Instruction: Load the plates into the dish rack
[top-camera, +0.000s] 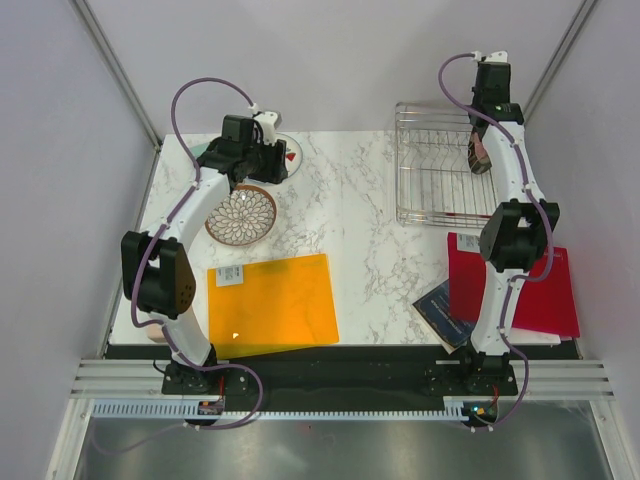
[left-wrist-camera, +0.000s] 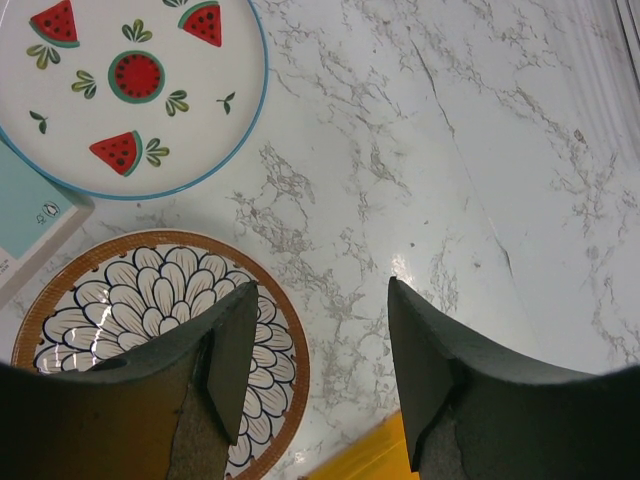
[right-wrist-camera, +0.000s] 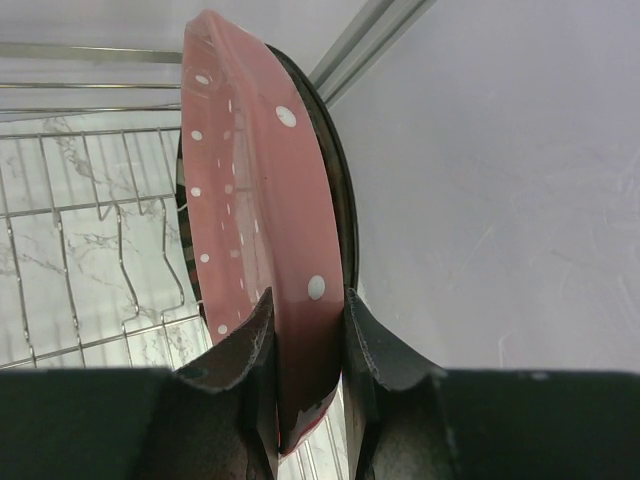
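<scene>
Holding the pink dotted plate (right-wrist-camera: 255, 200) upright, right gripper (right-wrist-camera: 308, 300) clamped on its rim, I am aiming between the dish rack (top-camera: 435, 175) bars.

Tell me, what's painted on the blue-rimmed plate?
The blue-rimmed plate has red watermelon slices and green leaves; left wrist view.

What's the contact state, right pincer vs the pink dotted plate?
Touching. The right wrist view shows the right pincer clamped on the pink dotted plate, which stands on edge between its fingers with no visible gap on either side.
</scene>
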